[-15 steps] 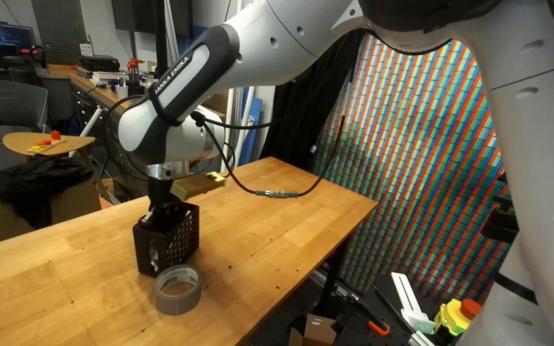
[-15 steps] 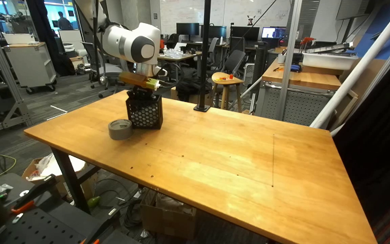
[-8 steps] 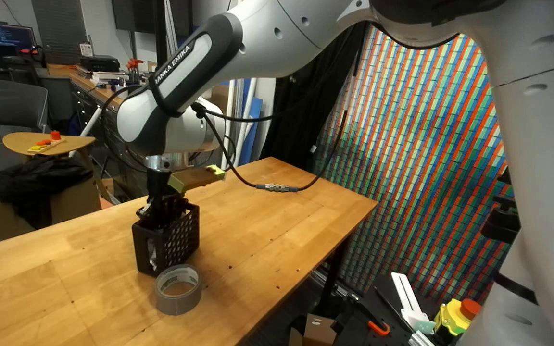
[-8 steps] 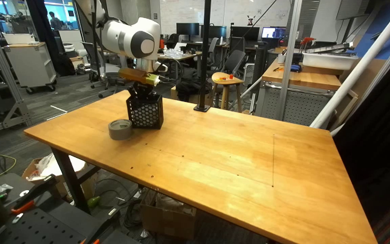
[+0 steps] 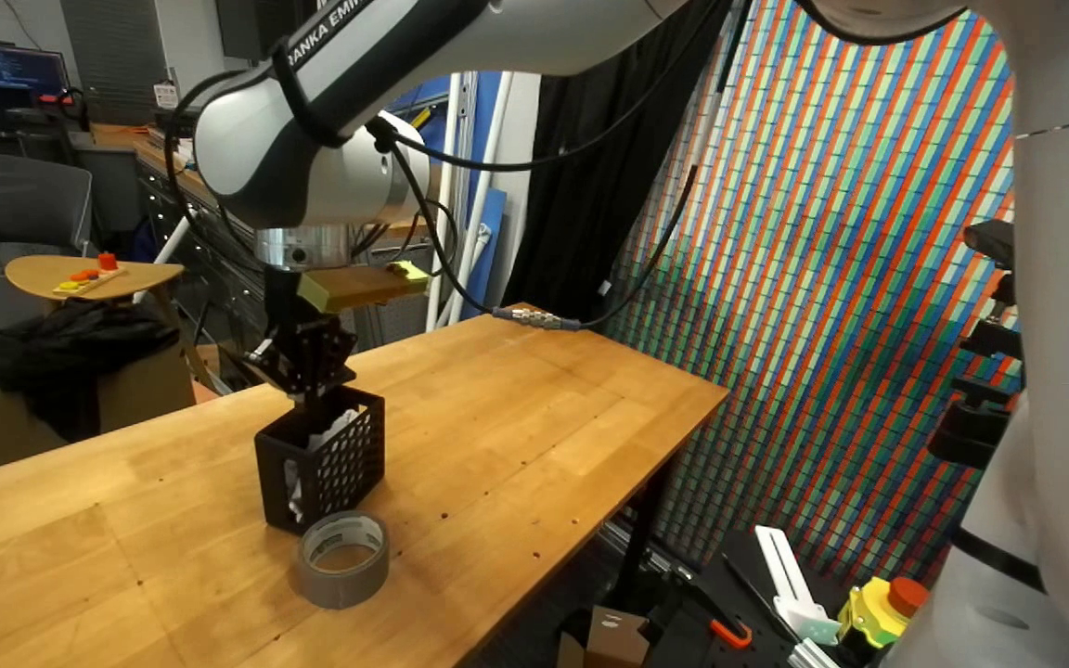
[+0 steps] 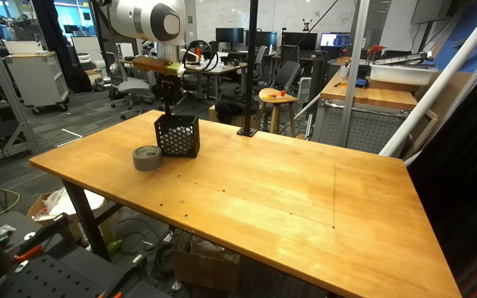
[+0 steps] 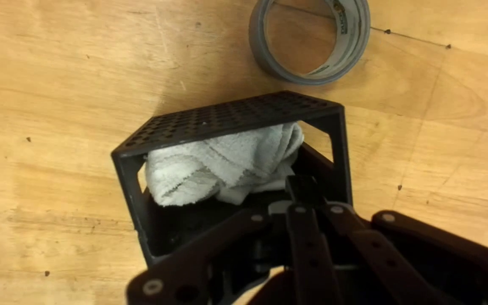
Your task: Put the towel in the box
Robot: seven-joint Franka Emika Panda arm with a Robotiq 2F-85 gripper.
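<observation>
Basically, the towel (image 7: 223, 163) can be found inside the box (image 7: 244, 113), all bunched and creased, and in the wrist view it's seen lying along the perforated wall on the side of the tape roll (image 7: 350, 46). In an exterior view some of the towel (image 5: 335, 429) gets spotted at the open top too, plus a strip of white through the gap in the end wall. The box is seen standing upright on the wooden table (image 6: 284, 198).

As for the gripper (image 7: 301, 186), it's clenched, with its fingertips pressed together. It's pointed down over the open box, tips right around rim height in both exterior views; whether they dip below the rim can't really be made out.

The tape roll is laid flat just beside the box, though whether the two are touching can't be told for sure. A yellowish block (image 5: 363, 286) is mounted on the arm (image 5: 354, 167) above the gripper, and in both exterior views a small stool (image 5: 152, 276) is seen off past the table, with some coloured pieces (image 5: 84, 276) on top.
</observation>
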